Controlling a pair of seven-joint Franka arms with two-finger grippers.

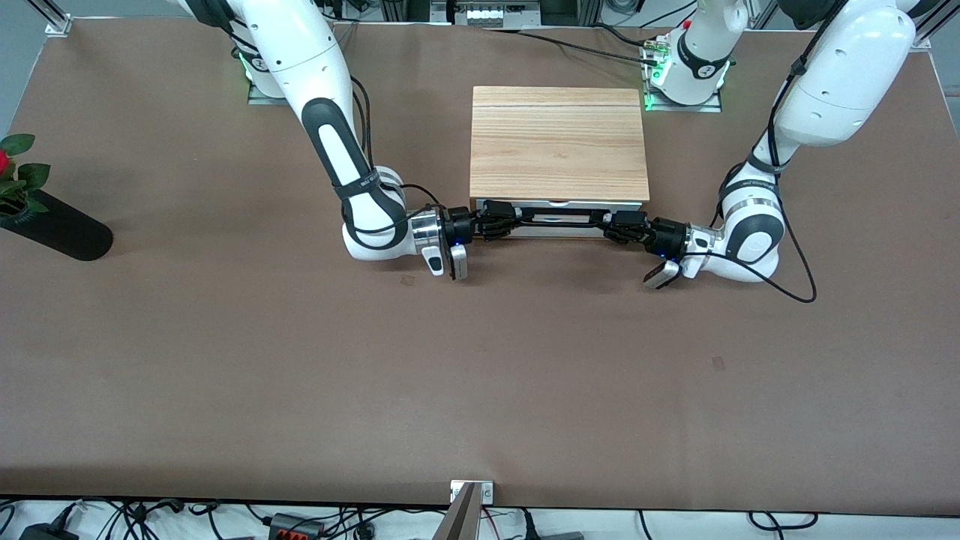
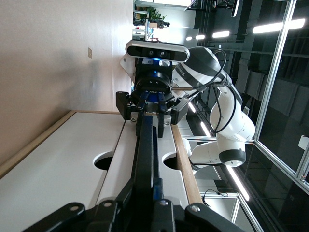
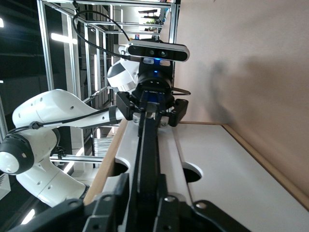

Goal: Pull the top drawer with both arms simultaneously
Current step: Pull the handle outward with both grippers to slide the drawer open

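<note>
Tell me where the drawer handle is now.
The handle runs along the drawer front, under the cabinet top, with the right gripper closing around one end and the left gripper gripping the other.

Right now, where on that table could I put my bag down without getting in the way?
The wide brown table stretch nearer the front camera than the drawer is bare. It is crowded at the top drawer: the right hand is closing around its handle and the left hand grips it.
</note>
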